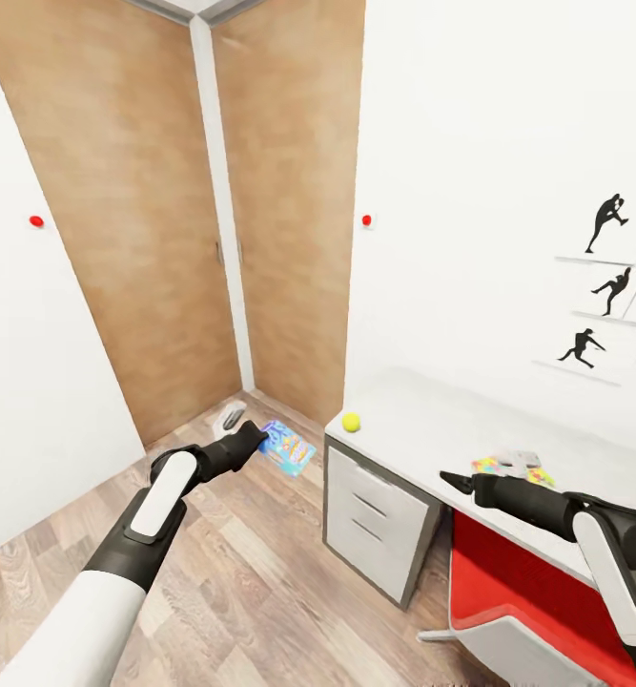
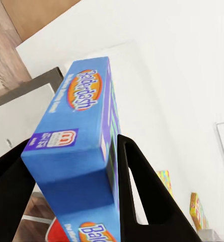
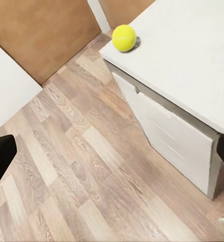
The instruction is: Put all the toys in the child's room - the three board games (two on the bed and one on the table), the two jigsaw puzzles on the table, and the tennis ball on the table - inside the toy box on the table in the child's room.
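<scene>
Left wrist view: left pincer (image 2: 71,196) grips blue "Balderdash" board game (image 2: 81,146).

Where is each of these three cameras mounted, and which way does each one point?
Head view: on the head, looking down over both arms at the table and floor.
Left wrist view: by the left pincer, whose black fingers clamp a blue board game.
Right wrist view: by the right pincer, over the floor; finger edges show.
Head and right wrist views share the tennis ball.
</scene>
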